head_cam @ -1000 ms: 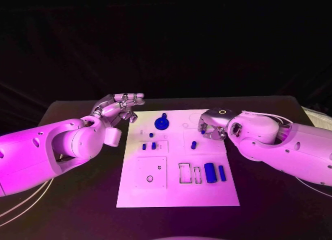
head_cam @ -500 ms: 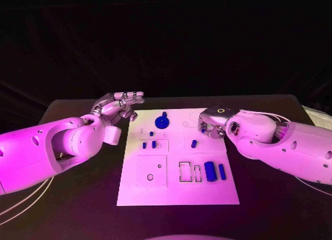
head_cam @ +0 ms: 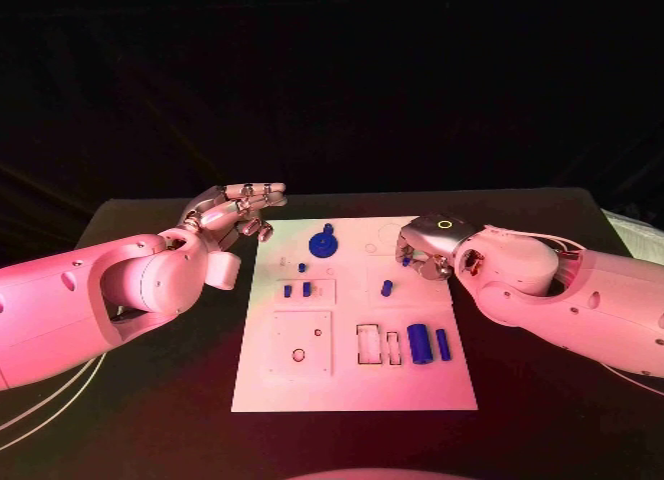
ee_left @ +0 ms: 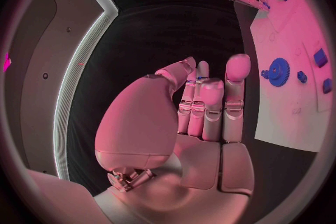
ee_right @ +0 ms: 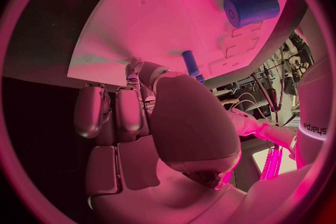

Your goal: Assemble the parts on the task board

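The white task board (head_cam: 354, 380) lies mid-table. On it are a blue gear (head_cam: 324, 244), small blue pieces (head_cam: 296, 291), a short blue peg (head_cam: 386, 288), a thick blue cylinder (head_cam: 419, 344) and a thinner one (head_cam: 443, 344). My right hand (head_cam: 423, 250) bends down over the board's far right edge; its fingertips (ee_right: 138, 74) meet on a small blue part against the board (ee_right: 168, 11), close to the peg (ee_right: 190, 63). My left hand (head_cam: 239, 212) hovers off the board's far left corner, two fingers straight, the others bent, and holding nothing. The gear (ee_left: 279, 71) lies beside those fingers (ee_left: 206, 101).
Black table (head_cam: 159, 400) surrounds the board on all sides. Empty recesses (head_cam: 301, 343) and slots (head_cam: 370, 345) mark the board's near half. White cables (head_cam: 29, 415) trail under my left arm. Both forearms flank the board's sides.
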Available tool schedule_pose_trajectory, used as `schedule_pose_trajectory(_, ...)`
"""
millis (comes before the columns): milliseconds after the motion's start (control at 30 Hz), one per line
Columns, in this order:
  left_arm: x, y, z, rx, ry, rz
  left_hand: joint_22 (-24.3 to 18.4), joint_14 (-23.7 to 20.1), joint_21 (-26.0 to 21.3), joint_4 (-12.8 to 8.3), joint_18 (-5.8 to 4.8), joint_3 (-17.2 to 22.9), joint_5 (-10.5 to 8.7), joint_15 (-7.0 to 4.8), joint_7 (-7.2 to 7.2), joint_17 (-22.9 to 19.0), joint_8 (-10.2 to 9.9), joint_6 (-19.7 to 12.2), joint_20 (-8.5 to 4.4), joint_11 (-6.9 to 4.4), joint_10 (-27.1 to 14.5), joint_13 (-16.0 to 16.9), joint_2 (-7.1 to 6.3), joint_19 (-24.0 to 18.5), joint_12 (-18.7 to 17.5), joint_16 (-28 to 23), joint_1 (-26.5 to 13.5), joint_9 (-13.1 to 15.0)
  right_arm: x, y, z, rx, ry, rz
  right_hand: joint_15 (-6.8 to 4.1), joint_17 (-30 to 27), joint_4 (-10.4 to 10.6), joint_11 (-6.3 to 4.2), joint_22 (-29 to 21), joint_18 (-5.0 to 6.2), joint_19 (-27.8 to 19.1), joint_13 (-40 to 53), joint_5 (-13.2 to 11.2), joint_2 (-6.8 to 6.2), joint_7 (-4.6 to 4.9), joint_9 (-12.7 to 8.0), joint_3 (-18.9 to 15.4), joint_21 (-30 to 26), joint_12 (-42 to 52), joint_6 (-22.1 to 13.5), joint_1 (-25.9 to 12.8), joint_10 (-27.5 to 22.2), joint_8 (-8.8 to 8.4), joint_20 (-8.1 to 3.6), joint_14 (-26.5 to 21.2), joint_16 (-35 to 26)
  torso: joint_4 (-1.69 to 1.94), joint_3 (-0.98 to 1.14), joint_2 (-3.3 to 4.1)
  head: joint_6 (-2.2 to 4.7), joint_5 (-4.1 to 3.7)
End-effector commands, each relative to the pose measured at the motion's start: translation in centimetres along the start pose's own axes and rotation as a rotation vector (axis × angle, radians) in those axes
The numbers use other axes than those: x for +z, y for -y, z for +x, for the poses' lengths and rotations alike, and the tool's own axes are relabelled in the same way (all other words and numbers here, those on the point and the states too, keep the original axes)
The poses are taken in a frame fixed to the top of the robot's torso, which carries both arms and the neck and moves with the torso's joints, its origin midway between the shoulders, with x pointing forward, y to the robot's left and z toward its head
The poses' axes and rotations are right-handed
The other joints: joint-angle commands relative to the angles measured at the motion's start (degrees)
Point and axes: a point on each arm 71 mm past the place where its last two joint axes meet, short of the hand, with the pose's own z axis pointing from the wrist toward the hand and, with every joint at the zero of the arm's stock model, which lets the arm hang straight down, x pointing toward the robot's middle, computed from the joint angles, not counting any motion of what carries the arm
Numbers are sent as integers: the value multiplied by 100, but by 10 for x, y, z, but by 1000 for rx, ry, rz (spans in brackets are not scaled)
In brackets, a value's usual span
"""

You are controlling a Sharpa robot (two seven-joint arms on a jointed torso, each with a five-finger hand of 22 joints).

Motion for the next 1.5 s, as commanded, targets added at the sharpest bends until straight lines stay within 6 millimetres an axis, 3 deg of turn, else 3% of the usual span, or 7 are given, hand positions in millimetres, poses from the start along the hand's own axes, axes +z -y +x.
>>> schedule_pose_trajectory(33, 0, 0, 2, -12, -20, 2, -17, -45, -28, -2, 112, -40, -25, -15, 6, -18, 19, -52, -1, -2, -63, 7, 49, -46, 44, -20, 14, -7, -3, 0, -6, 17, 60, 7, 45, 13, 5, -137, 23, -13, 52, 2, -42, 0, 3, 12, 38, 36, -21, 56, -124, 191, -27, -3, 171, 43, -2, -6, -2, 8, -9)
schedule_pose_trajectory(467, 0, 0, -1, -8, -19, -5, -55, -68, -86, -34, 119, -58, -22, -10, 19, -61, 17, -71, 0, 7, -91, 12, 54, -63, 62, -38, 50, -9, -15, -2, -16, 74, 77, 9, 58, 13, 27, -129, 64, -20, 72, -7, -136, -28, 14, 47, 70, 64, -75, 70, -330, 217, -39, 14, 175, 58, 1, -4, -8, 33, -22)
schedule_pose_trajectory(867, 1, -1, 0, -9, -22, -10, -66, -76, -104, -41, 121, -63, -21, -8, 23, -74, 16, -79, 1, 11, -101, 13, 56, -69, 66, -44, 57, -10, -16, -39, -35, 154, 99, -84, 69, 11, 55, -117, 72, -22, 75, -12, -150, -37, 26, 63, 41, 67, -111, 64, -426, 200, -47, 24, 174, 62, 12, -13, 5, 39, 39)
schedule_pose_trajectory(1233, 2, -2, 2, -12, -31, -13, -77, -82, -120, -45, 123, -69, -21, -5, 28, -84, 14, -86, 3, 15, -111, 14, 57, -74, 69, -48, 60, -11, 2, -83, -35, 204, 69, -197, 72, 7, 48, -112, 50, -16, 61, -16, -147, -16, 39, 67, 46, 53, -130, 47, -429, 184, -57, 27, 174, 62, 24, -20, 6, -67, 279)
schedule_pose_trajectory(1367, 3, -2, 4, -14, -36, -13, -83, -86, -129, -51, 124, -72, -20, -3, 30, -91, 13, -91, 4, 17, -118, 14, 59, -77, 72, -50, 66, -12, 7, -100, -22, 237, 26, -236, 75, -7, 37, -107, 32, -12, 48, -17, -143, -7, 46, 69, 49, 41, -139, 37, -425, 176, -63, 29, 172, 54, 13, -8, 10, -151, 431)
schedule_pose_trajectory(1500, 4, -3, 6, -15, -40, -13, -83, -86, -129, -51, 124, -72, -20, -3, 30, -91, 13, -91, 4, 17, -118, 14, 59, -77, 72, -50, 66, -12, 9, -111, -11, 266, -8, -260, 79, -18, 27, -100, 22, -9, 42, -18, -141, -1, 55, 70, 49, 35, -148, 25, -425, 167, -69, 31, 170, 49, 12, -6, 15, -200, 497)
